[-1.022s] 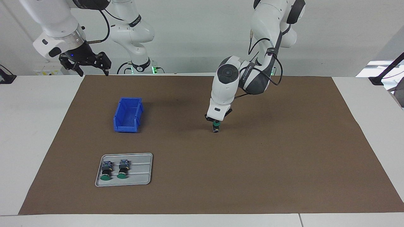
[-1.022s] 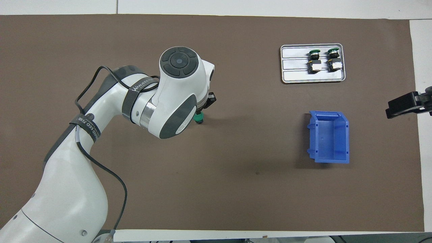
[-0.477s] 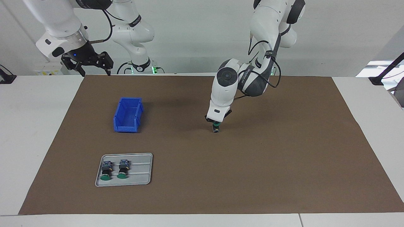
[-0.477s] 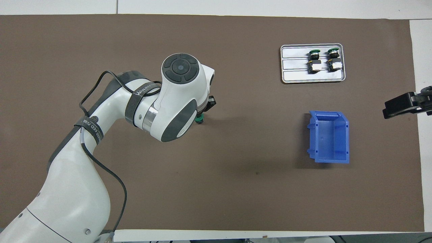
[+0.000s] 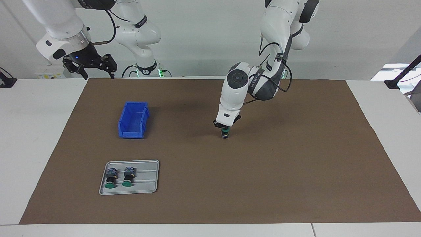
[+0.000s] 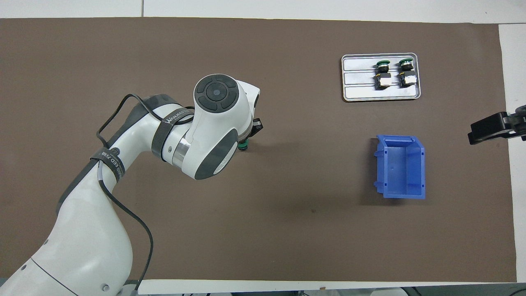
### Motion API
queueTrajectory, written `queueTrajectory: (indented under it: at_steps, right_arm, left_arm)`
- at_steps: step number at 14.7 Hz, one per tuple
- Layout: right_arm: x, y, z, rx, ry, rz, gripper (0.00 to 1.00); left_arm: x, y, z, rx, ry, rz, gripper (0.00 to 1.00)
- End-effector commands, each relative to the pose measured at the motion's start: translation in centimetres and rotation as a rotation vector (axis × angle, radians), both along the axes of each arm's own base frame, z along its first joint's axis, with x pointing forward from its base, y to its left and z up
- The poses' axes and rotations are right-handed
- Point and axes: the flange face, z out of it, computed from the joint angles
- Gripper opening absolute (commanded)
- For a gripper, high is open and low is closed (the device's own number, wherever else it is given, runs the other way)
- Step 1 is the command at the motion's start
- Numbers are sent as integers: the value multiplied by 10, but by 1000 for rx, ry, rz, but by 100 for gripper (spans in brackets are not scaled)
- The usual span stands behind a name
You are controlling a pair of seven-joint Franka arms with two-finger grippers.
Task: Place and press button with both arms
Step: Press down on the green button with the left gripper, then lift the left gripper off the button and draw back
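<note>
Under my black left gripper (image 5: pixel 225 129) I see the button (image 5: pixel 225 133) with its green cap. On the brown mat (image 5: pixel 296 171) sit a bright blue bin (image 5: pixel 133 119) and a silver-grey tray (image 5: pixel 144 177).

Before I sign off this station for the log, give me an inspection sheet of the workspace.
Surface: brown mat on a white table.
Job's things: one button upright mid-mat; two spare buttons lying in a grey tray.
Clutter: empty blue bin, nearer the robots than the tray.
Grippers: left gripper shut, tips on the button's green cap; right gripper open, waiting raised over the mat's edge at its own end.
Cables: black cable strapped along the left arm.
Surroundings: white wall; black stand at the table's edge.
</note>
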Motion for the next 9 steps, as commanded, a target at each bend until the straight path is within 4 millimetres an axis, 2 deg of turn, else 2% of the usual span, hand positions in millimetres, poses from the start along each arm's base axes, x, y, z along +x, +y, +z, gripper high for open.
queueTrajectory:
  at_steps: [1,4,9]
  right_arm:
    - [-6,-7,3,0,-10,10,99]
    - [-6,-6,5,2,-15,12,99]
    - [-5,-4,5,14,-19,16,99]
  left_arm:
    - [-24,3,-18,-6,-4,17,0]
    - [-23,3,-17,-5,-3,17,0]
    - [-5,5,14,-17,-7,39,1]
